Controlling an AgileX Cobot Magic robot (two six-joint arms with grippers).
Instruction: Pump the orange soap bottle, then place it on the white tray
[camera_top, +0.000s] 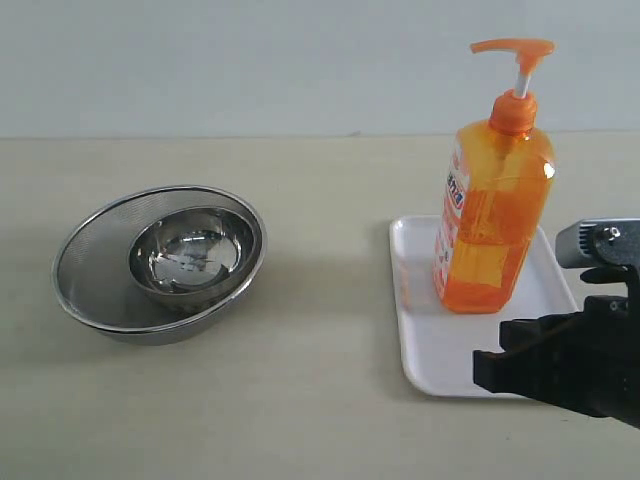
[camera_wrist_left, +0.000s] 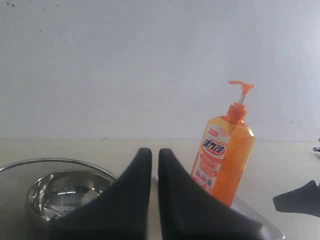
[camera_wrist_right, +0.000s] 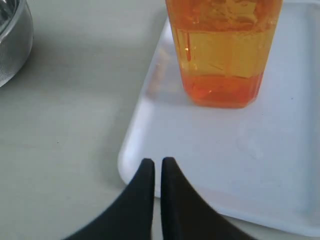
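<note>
The orange soap bottle (camera_top: 493, 205) stands upright on the white tray (camera_top: 430, 345) at the right, its pump head raised. Nothing touches it. My right gripper (camera_top: 490, 372) hovers by the tray's near edge, in front of the bottle, shut and empty; its wrist view shows the gripper (camera_wrist_right: 156, 161) over the tray (camera_wrist_right: 280, 165) rim with the bottle's base (camera_wrist_right: 222, 75) beyond. My left gripper (camera_wrist_left: 154, 151) is shut with nothing held, out of the exterior view; its wrist view shows the bottle (camera_wrist_left: 222, 157) standing some way off.
A round steel mesh bowl (camera_top: 85, 270) with a smaller steel bowl (camera_top: 190, 255) nested inside sits on the left of the beige table. The bowls (camera_wrist_left: 60, 190) also appear in the left wrist view. A pale wall lies behind.
</note>
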